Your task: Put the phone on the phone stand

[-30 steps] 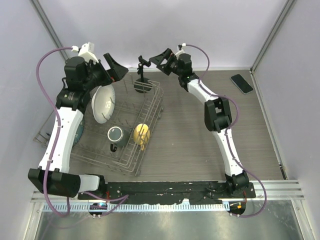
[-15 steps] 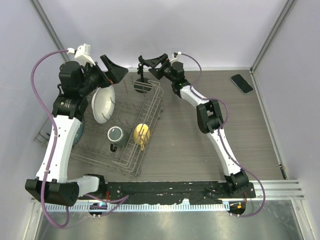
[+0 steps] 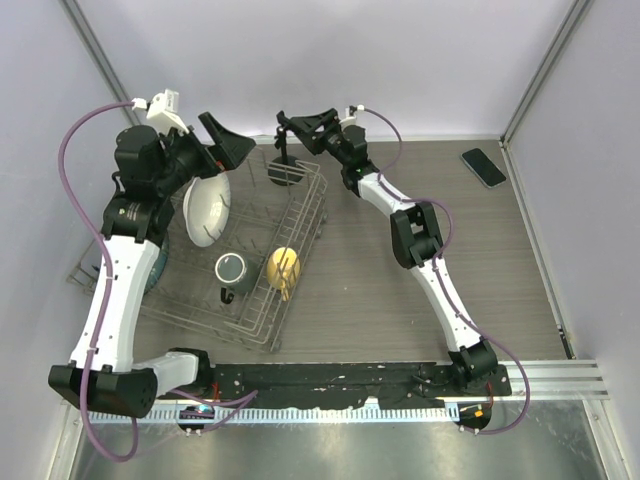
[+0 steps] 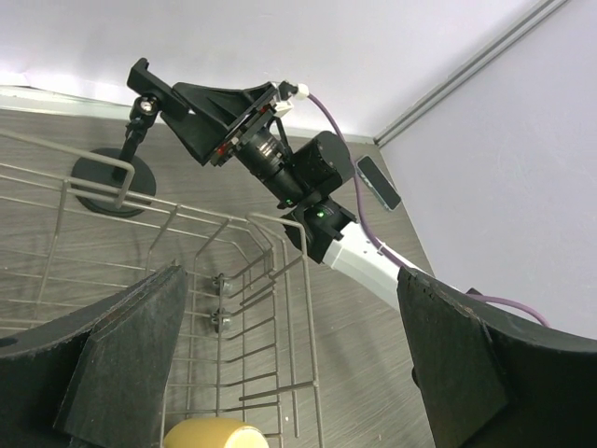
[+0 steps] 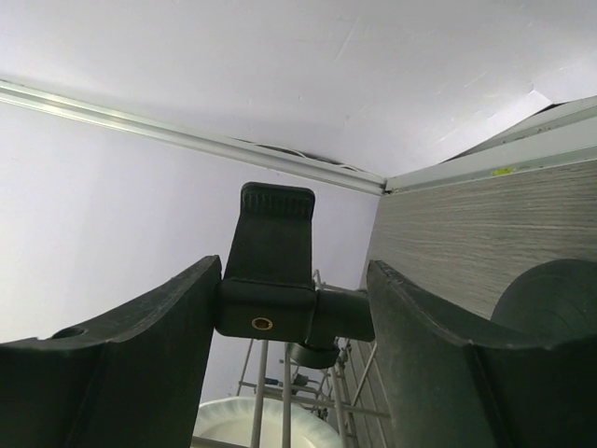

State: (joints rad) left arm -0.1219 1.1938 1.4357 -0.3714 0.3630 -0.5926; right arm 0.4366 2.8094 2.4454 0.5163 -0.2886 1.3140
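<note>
The phone (image 3: 484, 167) lies flat and alone at the far right of the table, and it is small in the left wrist view (image 4: 378, 182). The phone stand (image 3: 286, 172) stands at the back beside the rack, its clamp on top. My right gripper (image 3: 300, 124) is at that clamp. In the right wrist view the clamp (image 5: 269, 271) fills the space between both fingers of the right gripper (image 5: 294, 271), with no gap showing on either side. My left gripper (image 3: 226, 140) hangs wide open over the rack, and in its own view (image 4: 291, 280) it holds nothing.
A wire dish rack (image 3: 318, 205) sits left of centre, holding a white bowl (image 3: 207, 208), a dark mug (image 3: 232, 270) and a yellow cup (image 3: 284, 267). The back wall runs close behind the stand. Bare wood-grain table lies between the rack and the phone.
My right gripper has slid left onto the stand's clamp and its fingers have closed in on it. The left arm has shifted slightly and stayed open.
</note>
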